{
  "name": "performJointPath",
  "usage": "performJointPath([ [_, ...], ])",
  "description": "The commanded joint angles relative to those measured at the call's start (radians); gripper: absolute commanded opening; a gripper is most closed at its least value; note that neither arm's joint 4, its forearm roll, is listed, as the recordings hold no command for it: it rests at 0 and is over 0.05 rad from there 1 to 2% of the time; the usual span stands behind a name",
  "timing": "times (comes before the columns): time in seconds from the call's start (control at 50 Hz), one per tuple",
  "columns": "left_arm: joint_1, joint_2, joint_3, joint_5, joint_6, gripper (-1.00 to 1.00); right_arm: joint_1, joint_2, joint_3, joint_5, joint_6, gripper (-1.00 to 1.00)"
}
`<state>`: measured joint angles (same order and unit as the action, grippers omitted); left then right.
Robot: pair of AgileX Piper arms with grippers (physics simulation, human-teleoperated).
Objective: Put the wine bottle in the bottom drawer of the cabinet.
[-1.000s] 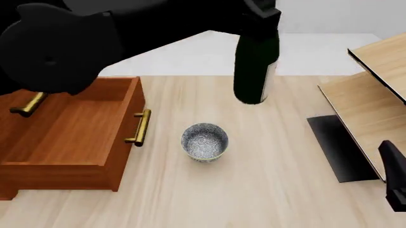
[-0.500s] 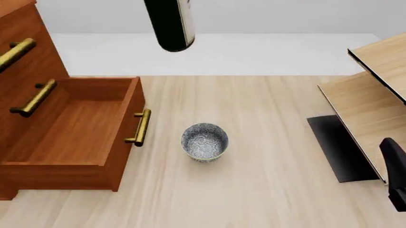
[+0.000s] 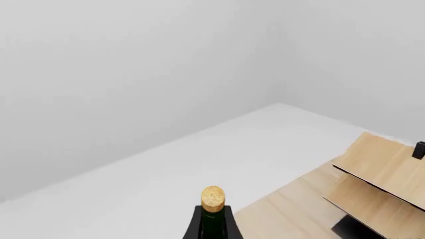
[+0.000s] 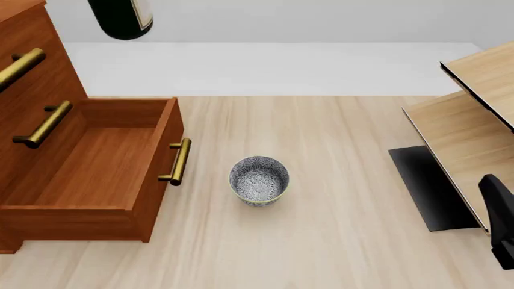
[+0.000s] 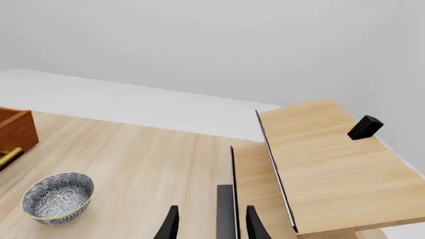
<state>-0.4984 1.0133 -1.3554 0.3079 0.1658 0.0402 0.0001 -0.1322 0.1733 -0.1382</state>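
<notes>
1. Nearest the camera in the front view, the right arm showed only as a dark shape at the lower right edge; in its own wrist view the right hand [image 5: 209, 223] stood released, its two fingertips [image 5: 171, 224] apart with nothing between them, above the desk [image 4: 337, 241] beside the pale rack [image 4: 473, 156].
2. A little further in, the speckled bowl [image 4: 259, 179] sat alone on the desk, well apart from the rack and just beside the drawer's brass handle [image 4: 177, 161].
3. To the left, the bottom drawer [image 4: 88, 174] stood pulled out of the cabinet [image 4: 24, 66] and showed an empty wooden floor; the upper fronts with their brass bars stayed shut.
4. Farthest off and highest, the wine bottle [image 4: 122, 18] hung in the air above the far end of the drawer, only its dark lower body and a strip of pale label in view; the left wrist view showed its cork [image 3: 212, 198] and neck; the left hand's two dark fingertips showed there too, closed on either side of the bottle.
5. The bottle looked heavy, rigid, smooth and breakable; a firm hold around the body seemed safest, with a slow lowering, likely tilted to lie in the drawer.
</notes>
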Motion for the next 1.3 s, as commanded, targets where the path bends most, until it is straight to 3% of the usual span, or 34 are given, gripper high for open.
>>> performJointPath([
  [0.02,0.075,0.008,-0.098,0.147,0.036,-1.0,0.009,0.0,0.008,-0.007,0.005,1.0],
  [0.08,0.096,0.018,-0.117,0.184,0.034,-1.0,0.011,0.0,0.013,-0.009,0.005,1.0],
  [0.16,0.108,0.052,-0.174,0.251,-0.019,-1.0,0.015,0.0,0.015,-0.011,0.007,1.0],
  [0.24,0.132,0.08,-0.197,0.281,0.017,-1.0,0.022,0.0,0.024,-0.017,0.009,1.0],
  [0.28,0.142,0.101,-0.23,0.319,-0.018,-1.0,0.024,0.0,0.025,-0.016,0.01,1.0],
  [0.32,0.126,0.109,-0.245,0.338,-0.006,-1.0,0.026,0.0,0.027,-0.018,0.01,1.0],
  [0.34,0.125,0.132,-0.273,0.376,-0.051,-1.0,0.026,0.0,0.029,-0.018,0.01,1.0],
  [0.4,0.151,0.137,-0.267,0.377,0.019,-1.0,0.028,0.0,0.03,-0.019,0.011,1.0],
  [0.44,0.139,0.157,-0.29,0.413,-0.004,-1.0,0.029,0.0,0.031,-0.019,0.011,1.0],
  [0.5,0.153,0.181,-0.308,0.438,0.02,-1.0,0.03,0.0,0.033,-0.019,0.01,1.0],
  [0.56,0.144,0.212,-0.351,0.483,-0.031,-1.0,0.032,0.0,0.037,-0.022,0.01,1.0],
  [0.6,0.149,0.216,-0.353,0.48,-0.003,-1.0,0.033,0.0,0.04,-0.024,0.013,1.0],
  [0.62,0.169,0.233,-0.372,0.5,-0.035,-1.0,0.035,0.0,0.04,-0.025,0.012,1.0],
  [0.76,0.182,0.273,-0.396,0.531,-0.053,-1.0,0.038,0.0,0.04,-0.025,0.012,1.0],
  [0.88,0.182,0.299,-0.41,0.551,-0.077,-1.0,0.036,0.0,0.043,-0.024,0.012,1.0],
  [0.92,0.208,0.298,-0.397,0.54,-0.041,-1.0,0.035,0.0,0.042,-0.024,0.011,1.0],
  [1.08,0.223,0.307,-0.37,0.543,-0.07,-1.0,0.036,0.0,0.046,-0.025,0.012,1.0],
  [1.16,0.246,0.307,-0.343,0.532,-0.041,-1.0,0.038,0.0,0.049,-0.026,0.01,1.0],
  [1.2,0.251,0.315,-0.35,0.536,-0.08,-1.0,0.04,0.0,0.051,-0.027,0.011,1.0],
  [1.3,0.254,0.317,-0.32,0.521,-0.069,-1.0,0.04,0.0,0.052,-0.026,0.012,1.0],
])
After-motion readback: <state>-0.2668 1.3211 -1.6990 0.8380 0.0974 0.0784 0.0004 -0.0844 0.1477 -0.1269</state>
